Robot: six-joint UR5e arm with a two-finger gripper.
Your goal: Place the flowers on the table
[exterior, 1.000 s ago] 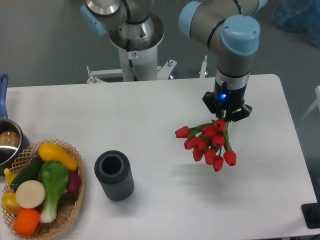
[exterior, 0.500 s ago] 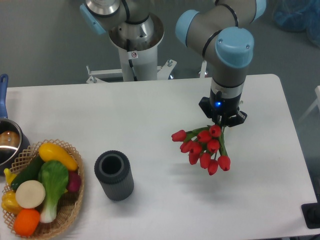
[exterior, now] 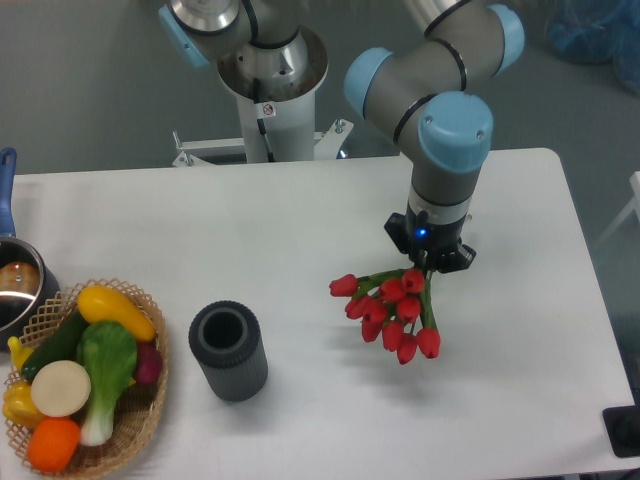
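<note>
The gripper [exterior: 429, 262] is clenched on the gathered stems of the flowers [exterior: 388, 308], holding the bunch over the right half of the white counter [exterior: 300, 230]. The red buds fan out down and to the left of the gripper, with a faint shadow on the counter beneath them; whether any bud touches the surface cannot be told. Well to the left stands a dark grey ribbed cylinder [exterior: 229, 351], upright with its opening up. At the left edge sits a wicker basket [exterior: 140, 420] of vegetables, and behind it part of a metal pot [exterior: 18, 290].
</note>
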